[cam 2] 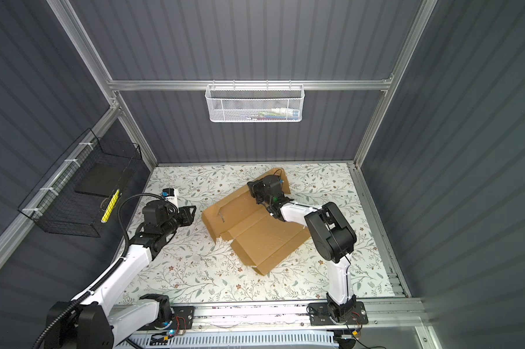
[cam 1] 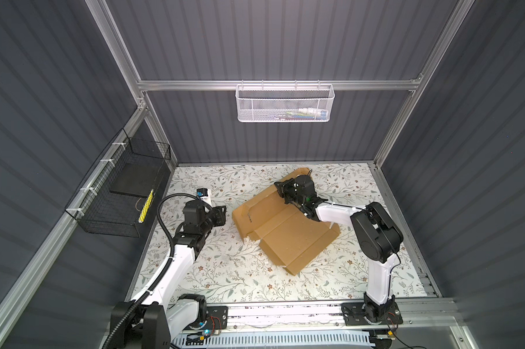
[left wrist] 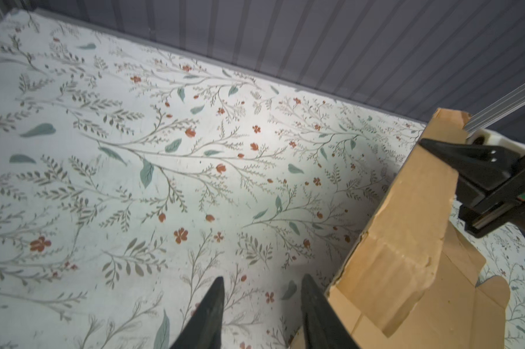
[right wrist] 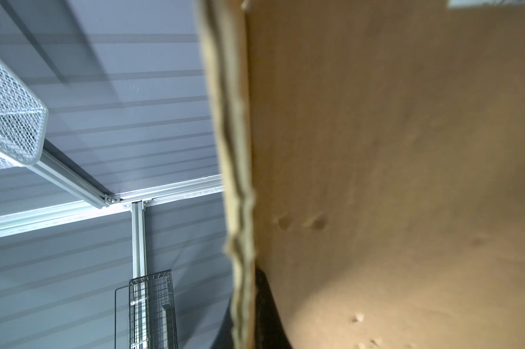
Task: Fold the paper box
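The paper box (cam 1: 285,232) (cam 2: 255,238) is a brown cardboard sheet with creased flaps. It lies partly unfolded mid-table, with its far side lifted. My right gripper (cam 1: 280,189) (cam 2: 255,189) (right wrist: 244,287) is shut on the raised far flap, and the corrugated edge runs between its jaws. In the left wrist view the paper box (left wrist: 406,241) stands up and the right gripper (left wrist: 427,146) pinches its upper edge. My left gripper (cam 1: 221,215) (cam 2: 191,214) (left wrist: 262,278) is open and holds nothing. It hovers just left of the box's near left edge, with one finger close beside the cardboard.
A white mesh basket (cam 1: 285,104) hangs on the back wall. A black wire basket (cam 1: 125,190) on the left wall holds a dark slab and a yellow item. A small white and blue part is mounted on my left gripper.
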Motion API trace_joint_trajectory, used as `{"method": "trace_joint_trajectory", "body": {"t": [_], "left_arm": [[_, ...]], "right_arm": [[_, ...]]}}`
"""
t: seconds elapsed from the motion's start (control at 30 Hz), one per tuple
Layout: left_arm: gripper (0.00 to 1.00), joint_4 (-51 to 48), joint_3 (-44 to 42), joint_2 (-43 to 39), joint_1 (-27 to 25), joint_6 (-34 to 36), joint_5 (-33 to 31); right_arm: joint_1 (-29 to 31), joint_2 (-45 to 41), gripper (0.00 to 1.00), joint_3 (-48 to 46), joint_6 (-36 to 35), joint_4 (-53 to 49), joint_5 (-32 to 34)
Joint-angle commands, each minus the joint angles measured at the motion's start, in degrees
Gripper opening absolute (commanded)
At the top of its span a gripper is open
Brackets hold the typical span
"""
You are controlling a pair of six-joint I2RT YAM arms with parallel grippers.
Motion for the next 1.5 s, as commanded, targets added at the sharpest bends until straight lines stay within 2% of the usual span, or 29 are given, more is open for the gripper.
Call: {"method": "trace_joint_trajectory", "body": {"t": [0.0, 0.17, 0.87, 1.2, 1.47], "left_arm": [[0.38, -5.42, -0.26, 0.31, 0.10, -1.04, 0.53], [0.35, -5.87, -2.11, 1.15, 0.08, -1.64, 4.67], [0.29, -1.94, -5.01, 1.38, -5.85, -1.99, 6.87], [0.26, -0.63, -7.22, -1.74, -8.24, -3.54, 6.75], [0.24, 1.31, -6.99, 0.00, -12.92, -3.66, 4.08]], "right_arm": [[0.27, -1.40, 0.01, -1.12, -1.11, 1.70, -1.67], [0.31, -2.72, 0.01, -1.77, -2.51, 1.50, -2.30], [1.57, -2.53, 0.00, -0.77, -3.52, 1.35, -3.09], [1.88, -1.63, 0.00, 0.56, -3.13, 1.25, -3.36], [1.85, -1.61, 0.00, 0.76, -3.13, 1.24, -3.35]]}}
